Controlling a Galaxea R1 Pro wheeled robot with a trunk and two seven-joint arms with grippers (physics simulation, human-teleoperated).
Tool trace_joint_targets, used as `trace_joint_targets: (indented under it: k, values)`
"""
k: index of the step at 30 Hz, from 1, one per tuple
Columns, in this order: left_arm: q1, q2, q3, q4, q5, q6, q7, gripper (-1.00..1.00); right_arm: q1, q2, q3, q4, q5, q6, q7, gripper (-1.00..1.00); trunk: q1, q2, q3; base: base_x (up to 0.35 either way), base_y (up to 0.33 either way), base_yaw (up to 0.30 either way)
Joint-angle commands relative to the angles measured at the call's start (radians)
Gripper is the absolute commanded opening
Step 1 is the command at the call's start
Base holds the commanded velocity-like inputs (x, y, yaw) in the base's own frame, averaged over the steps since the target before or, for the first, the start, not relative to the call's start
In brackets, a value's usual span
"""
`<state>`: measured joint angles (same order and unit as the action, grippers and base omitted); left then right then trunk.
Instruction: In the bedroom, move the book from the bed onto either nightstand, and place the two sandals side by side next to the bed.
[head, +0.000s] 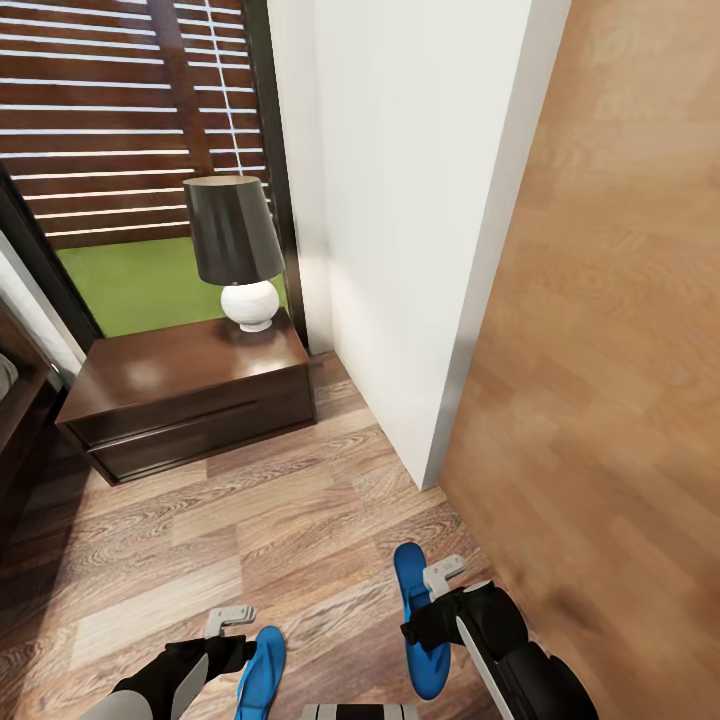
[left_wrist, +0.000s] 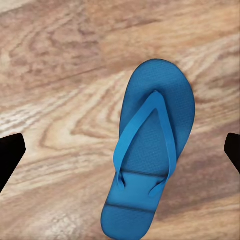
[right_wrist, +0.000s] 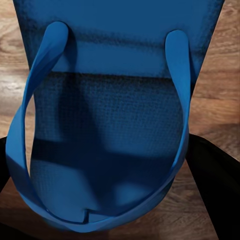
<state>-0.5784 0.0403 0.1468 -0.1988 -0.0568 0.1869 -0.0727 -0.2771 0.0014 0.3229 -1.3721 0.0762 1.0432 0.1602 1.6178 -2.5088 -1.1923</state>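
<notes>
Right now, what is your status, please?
Left gripper open above one sandal. Right gripper over other sandal, grasp unclear. Nightstand ahead; floor path unobstructed.

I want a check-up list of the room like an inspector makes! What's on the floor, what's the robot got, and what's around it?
Surface: wood plank floor, bare between nightstand and robot.
Job's things: one blue sandal by the left end effector; other blue sandal at the right end effector; dark brown nightstand ahead.
Clutter: lamp on the nightstand.
End effectors: left open above its sandal; right close around its sandal's strap, grip unclear.
Cables: nothing seen.
Surroundings: white wall, slatted blinds, wood panel.
</notes>
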Motion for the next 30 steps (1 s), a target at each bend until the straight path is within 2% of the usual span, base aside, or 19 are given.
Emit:
trace_joint_targets:
  k: [1,25,30]
  values:
    - [0.000,0.000,0.008,-0.002,-0.006,0.006,-0.006,1.00,-0.001,0.000,0.000,-0.001,0.008,0.004,0.008,-1.00,0.000,0.000,-0.001,0.000,0.000,0.000]
    - [0.000,0.000,0.007,-0.002,-0.006,0.005,-0.006,1.00,-0.001,0.000,0.002,-0.002,0.008,0.004,0.008,-1.00,0.000,0.000,-0.001,0.029,0.000,0.000]
    - [0.000,0.000,-0.020,-0.001,-0.006,0.005,-0.004,1.00,-0.001,0.000,0.002,-0.002,0.008,0.004,0.008,-1.00,0.000,0.000,-0.001,0.004,0.000,0.000]
